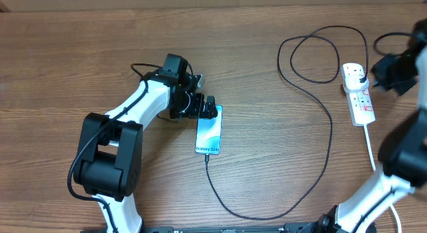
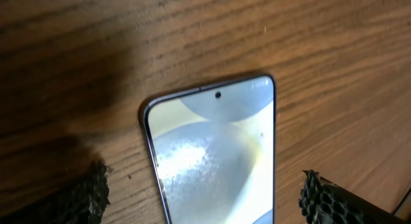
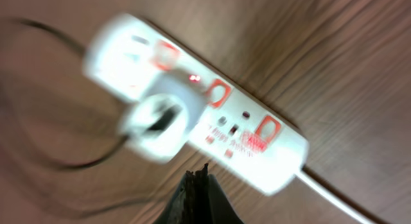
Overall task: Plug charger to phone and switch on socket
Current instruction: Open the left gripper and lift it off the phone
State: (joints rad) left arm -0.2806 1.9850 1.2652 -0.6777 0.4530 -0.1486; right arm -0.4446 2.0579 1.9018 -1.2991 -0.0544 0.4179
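The phone (image 1: 208,129) lies flat on the wooden table, screen up, with the charger's thin black cable (image 1: 330,136) meeting its near end. That cable loops right and back to a plug (image 1: 359,76) seated in the white socket strip (image 1: 361,103). My left gripper (image 1: 211,111) is open at the phone's far end. In the left wrist view the phone (image 2: 215,153) lies between the two fingers (image 2: 87,198), which stand apart from its edges. My right gripper (image 3: 199,176) is shut and empty, its tip just short of the blurred socket (image 3: 257,137), where a small red light (image 3: 194,77) shows beside the plug (image 3: 157,121).
The socket's thick white cord (image 1: 369,146) runs toward the near edge by the right arm's base. The black cable forms a loop (image 1: 313,59) at the back right. The left arm (image 1: 127,126) stretches across the left half of the table.
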